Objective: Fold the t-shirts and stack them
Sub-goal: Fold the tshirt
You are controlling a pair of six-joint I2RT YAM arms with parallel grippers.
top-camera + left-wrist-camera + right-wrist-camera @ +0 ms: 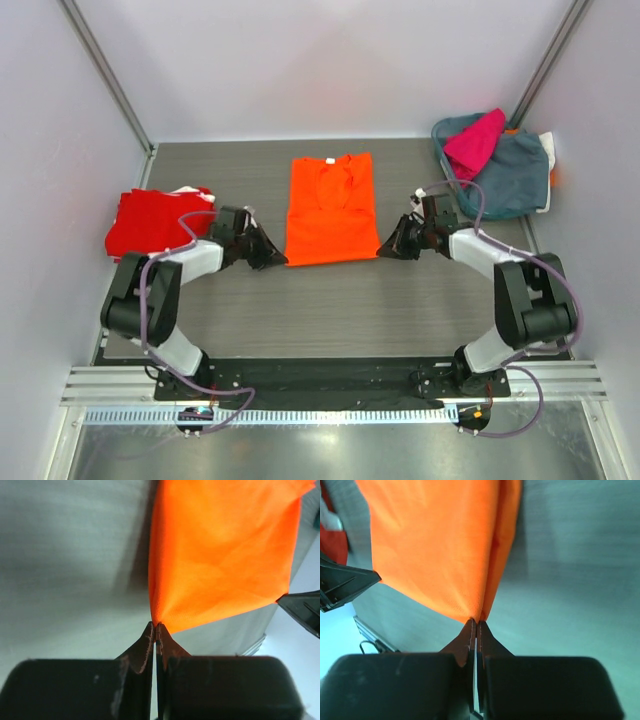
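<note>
Because the orange shirt (330, 210), its near edge held up off the bench (330, 310), looks light, limp and likely to sag, the left fingers (144, 647) and right fingers (489, 642) sensibly pinch tight on its near corners.

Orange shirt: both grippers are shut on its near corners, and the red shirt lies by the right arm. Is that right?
Not quite: the red shirt lies by the left arm, at the left side of the table, as the top external view shows. The rest holds: the left gripper and the right gripper are each shut on a near corner of the orange shirt.
</note>
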